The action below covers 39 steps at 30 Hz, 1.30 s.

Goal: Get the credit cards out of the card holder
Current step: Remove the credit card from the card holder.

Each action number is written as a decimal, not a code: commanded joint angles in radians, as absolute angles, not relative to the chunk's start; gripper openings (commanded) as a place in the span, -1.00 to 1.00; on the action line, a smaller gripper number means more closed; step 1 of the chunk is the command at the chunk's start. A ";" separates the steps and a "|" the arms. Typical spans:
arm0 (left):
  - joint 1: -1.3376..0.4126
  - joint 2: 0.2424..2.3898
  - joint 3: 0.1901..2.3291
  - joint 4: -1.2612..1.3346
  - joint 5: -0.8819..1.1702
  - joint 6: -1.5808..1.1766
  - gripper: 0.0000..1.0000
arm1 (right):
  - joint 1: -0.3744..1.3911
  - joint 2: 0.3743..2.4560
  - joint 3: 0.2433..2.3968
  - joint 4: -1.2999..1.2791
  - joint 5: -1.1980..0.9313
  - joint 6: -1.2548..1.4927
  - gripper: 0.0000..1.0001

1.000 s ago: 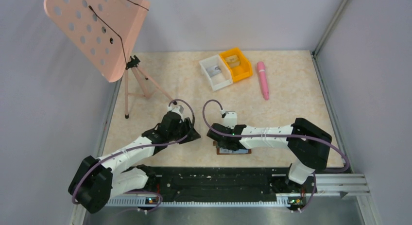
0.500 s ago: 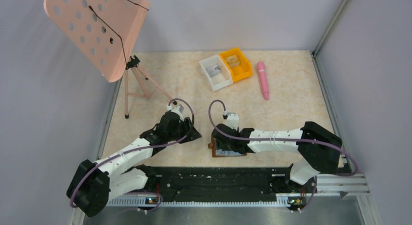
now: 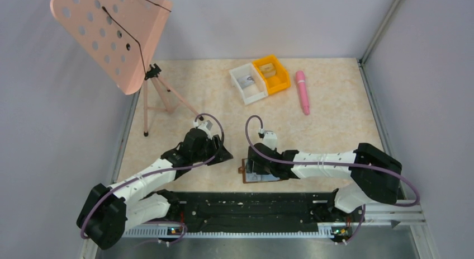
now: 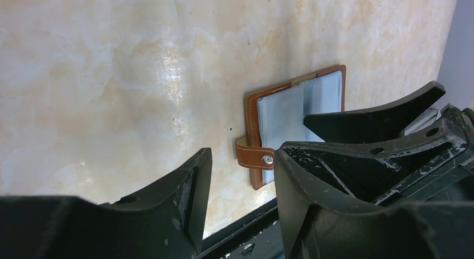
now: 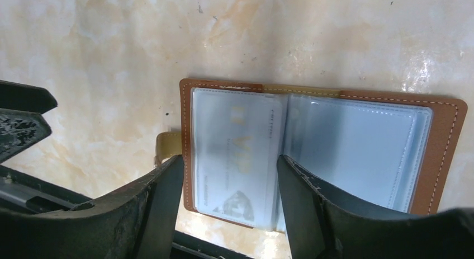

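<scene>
Though already spread flat, inner face upward: holder (image 3: 246, 175) with cards (image 5: 237, 152) yet to be drawn from its clear pockets (image 5: 358, 141). Right gripper (image 5: 229, 169) close above holder, jaws wide and empty, straddling the pocket on the clasp (image 4: 251, 157) side; contact with holder not determinable. Left gripper (image 4: 240, 169) just beside holder on that same side, jaws likewise parted, holding nothing. Judged risks: pinching plastic and leather together rather than a card edge, thereby lifting the whole holder; pushing the unpinned holder toward the black rail (image 3: 251, 208) just beside it, for want of any hold from the left gripper; slipping off the glossy pocket on closing. Card edges at pocket mouths too faint to locate.
</scene>
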<state>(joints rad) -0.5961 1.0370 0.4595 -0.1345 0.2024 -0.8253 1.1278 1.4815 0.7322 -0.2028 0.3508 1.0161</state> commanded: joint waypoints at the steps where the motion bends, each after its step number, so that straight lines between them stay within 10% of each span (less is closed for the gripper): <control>1: -0.592 1.045 0.475 -0.092 0.229 -0.822 0.00 | 1.122 1.439 0.725 -0.145 0.344 1.022 0.18; 5: -0.592 1.043 0.480 -0.092 0.240 -0.817 0.01 | 1.120 1.438 0.724 -0.141 0.345 1.025 -0.08; 11: -0.592 1.033 0.489 -0.135 0.183 -0.815 0.00 | 1.127 1.484 0.801 -0.263 0.385 1.027 0.27; 39: -0.575 0.858 0.446 -0.227 0.110 -0.791 0.05 | 1.227 1.693 1.041 -0.547 0.504 1.071 0.19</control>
